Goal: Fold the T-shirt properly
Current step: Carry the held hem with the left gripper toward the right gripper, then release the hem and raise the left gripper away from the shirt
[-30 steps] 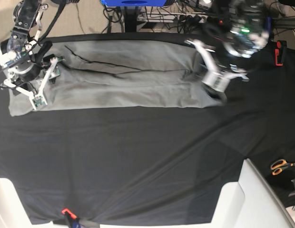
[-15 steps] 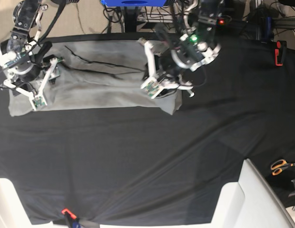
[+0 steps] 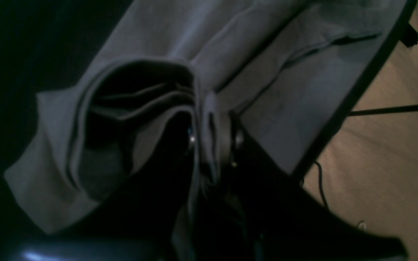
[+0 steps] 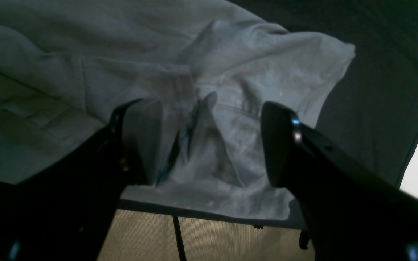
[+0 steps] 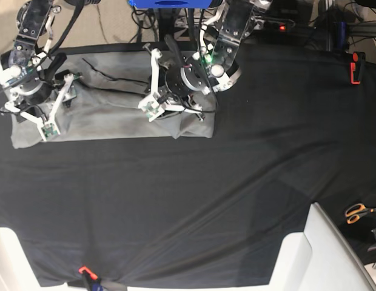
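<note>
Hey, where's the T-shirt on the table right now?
In the base view the T-shirt lies along the far left edge of the black tablecloth, with the left gripper pinching its folded-over right end.

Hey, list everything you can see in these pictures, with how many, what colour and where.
T-shirt: one, grey, far left part of the table, one end folded over.
Tablecloth: one, black, covering the table.
Scissors: one pair, orange handles, right edge.
Clamp: one, red and black, far right edge of the table.
Clip: one, red, near edge of the table.
Cables: several, dark, on the floor beyond the table.
Left tool: one, dark, shut on a bunched fold of the T-shirt.
Right tool: one, dark, open over the T-shirt's left end.
</note>
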Action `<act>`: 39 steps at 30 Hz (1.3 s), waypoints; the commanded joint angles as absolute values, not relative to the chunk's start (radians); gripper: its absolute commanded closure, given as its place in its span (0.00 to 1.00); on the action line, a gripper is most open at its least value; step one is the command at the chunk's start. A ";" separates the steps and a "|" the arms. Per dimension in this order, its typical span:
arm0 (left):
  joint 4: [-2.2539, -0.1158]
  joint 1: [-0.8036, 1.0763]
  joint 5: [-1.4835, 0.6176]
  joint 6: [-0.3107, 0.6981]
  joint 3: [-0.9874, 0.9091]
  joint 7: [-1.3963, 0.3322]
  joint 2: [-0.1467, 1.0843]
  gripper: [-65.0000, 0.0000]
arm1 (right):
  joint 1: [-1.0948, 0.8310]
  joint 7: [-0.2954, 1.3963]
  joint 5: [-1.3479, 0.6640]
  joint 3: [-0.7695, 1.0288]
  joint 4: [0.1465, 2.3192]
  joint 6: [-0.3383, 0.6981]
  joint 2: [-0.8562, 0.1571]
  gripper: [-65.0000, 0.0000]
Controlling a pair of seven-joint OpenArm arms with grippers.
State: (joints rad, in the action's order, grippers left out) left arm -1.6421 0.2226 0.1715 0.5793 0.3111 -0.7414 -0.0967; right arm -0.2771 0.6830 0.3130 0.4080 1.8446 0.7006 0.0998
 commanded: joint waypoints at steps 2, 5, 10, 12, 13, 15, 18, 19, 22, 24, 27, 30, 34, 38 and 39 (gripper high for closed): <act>-1.633 0.200 0.157 0.582 0.318 -0.719 -0.107 1.00 | -0.269 0.670 0.305 0.409 1.860 0.698 0.094 0.39; -1.603 0.176 0.165 0.582 0.377 -0.722 -0.102 1.00 | -0.269 0.670 0.305 0.409 1.860 0.698 0.094 0.39; -1.549 0.142 0.165 0.582 0.433 -0.722 -0.107 1.00 | -0.269 0.670 0.305 0.409 1.862 0.698 0.094 0.39; -1.531 0.127 0.163 0.579 0.453 -0.723 -0.108 1.00 | -0.269 0.670 0.306 0.409 1.862 0.698 0.094 0.39; -1.523 0.119 0.160 0.561 0.460 -0.737 -0.108 1.00 | -0.269 0.670 0.308 0.409 1.863 0.698 0.094 0.39; -1.511 0.102 0.157 0.496 0.472 -0.759 -0.113 1.00 | -0.269 0.670 0.308 0.409 1.863 0.698 0.094 0.39; -1.498 0.085 0.156 0.420 0.498 -0.763 -0.113 0.98 | -0.269 0.670 0.308 0.409 1.863 0.698 0.094 0.39; -1.498 0.084 0.156 0.420 0.499 -0.763 -0.113 0.88 | -0.269 0.670 0.306 0.409 1.863 0.698 0.094 0.39; -1.498 0.062 0.142 0.420 0.541 -0.765 -0.113 0.63 | -0.269 0.670 0.306 0.409 1.863 0.698 0.094 0.39; -1.497 0.036 0.088 0.420 0.595 -0.766 -0.110 0.53 | -0.269 0.670 0.306 0.409 1.863 0.698 0.094 0.39; -1.497 0.004 0.002 0.420 0.654 -0.768 -0.110 0.51 | -0.262 0.671 0.308 0.409 1.863 0.698 0.094 0.39; -1.497 -0.018 -0.056 0.420 0.688 -0.768 -0.108 0.51 | -0.262 0.671 0.309 0.409 1.863 0.698 0.094 0.39; -1.508 -0.036 -0.082 0.420 0.713 -0.809 -0.113 0.51 | -0.262 0.671 0.309 0.409 1.863 0.698 0.094 0.39; -1.549 -0.048 -0.079 0.420 0.702 -0.842 -0.108 0.53 | -0.251 0.671 0.309 0.409 1.863 0.698 0.094 0.39; -1.570 -0.048 -0.077 0.420 0.694 -0.849 -0.101 0.54 | -0.246 0.671 0.309 0.409 1.865 0.698 0.094 0.39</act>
State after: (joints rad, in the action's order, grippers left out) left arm -1.5517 -0.0380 -0.0654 0.4179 0.6933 -0.8600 -0.0898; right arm -0.2577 0.6838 0.3134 0.4080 1.8446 0.7006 0.0998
